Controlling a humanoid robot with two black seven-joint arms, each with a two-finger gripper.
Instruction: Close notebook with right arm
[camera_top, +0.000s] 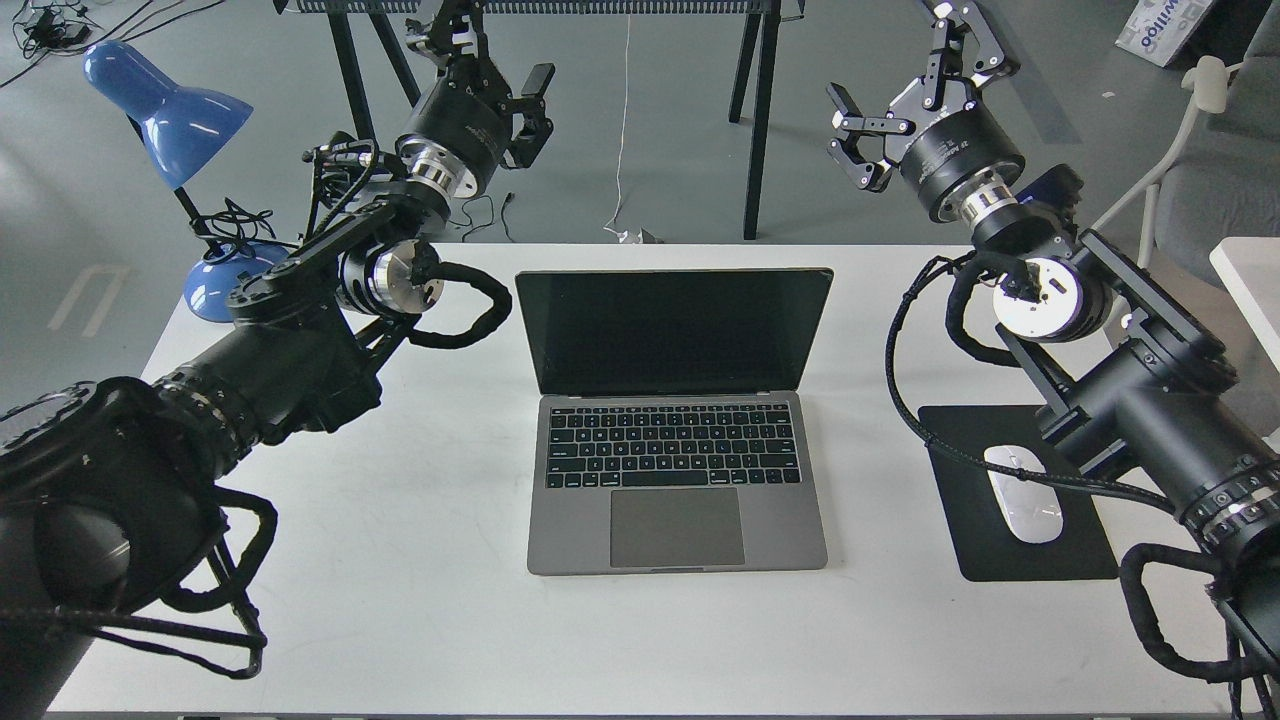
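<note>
While the notebook (678, 420) stands open at mid-surface, screen upright at its far edge, the right end effector (905, 75), fingers spread, hovers above and right of the lid.

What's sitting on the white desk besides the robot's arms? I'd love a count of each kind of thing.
Laptop, open, screen dark: 1
Blue desk lamp, at the desk's far left corner: 1
Black mouse pad: 1
White mouse, lying on the pad: 1
Total: 4
</note>
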